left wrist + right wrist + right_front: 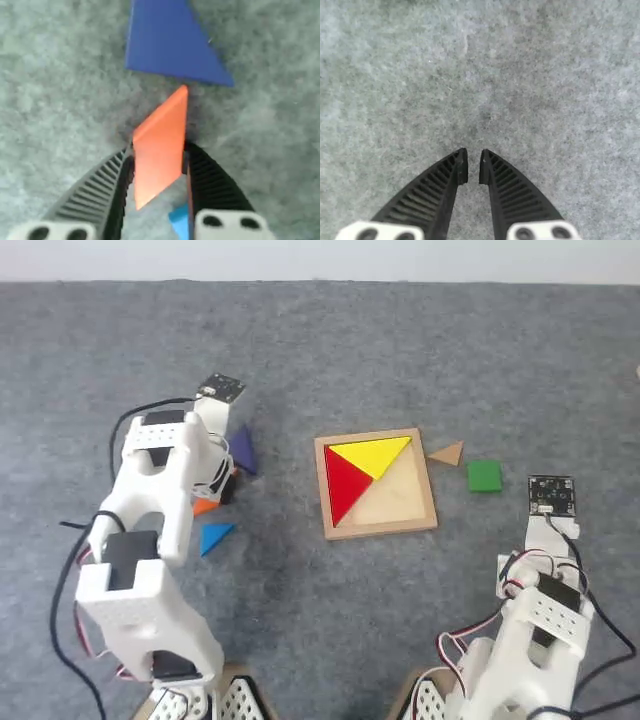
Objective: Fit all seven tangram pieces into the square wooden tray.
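The square wooden tray (400, 498) lies mid-table with a yellow triangle (372, 455) and a red triangle (343, 485) fitted in it. My left gripper (157, 152) is shut on an orange parallelogram (160, 145), left of the tray, where the orange piece (205, 506) peeks out beside the arm. A dark blue triangle (170, 42) lies just beyond it on the mat. A light blue triangle (215, 536) rests nearer the arm's base. A tan triangle (447, 453) and a green square (485, 476) sit right of the tray. My right gripper (472, 167) is shut and empty over bare mat.
Grey felt mat (300, 350) covers the table. The right arm (545, 610) stands at the front right, below the green square. Open mat lies behind and in front of the tray.
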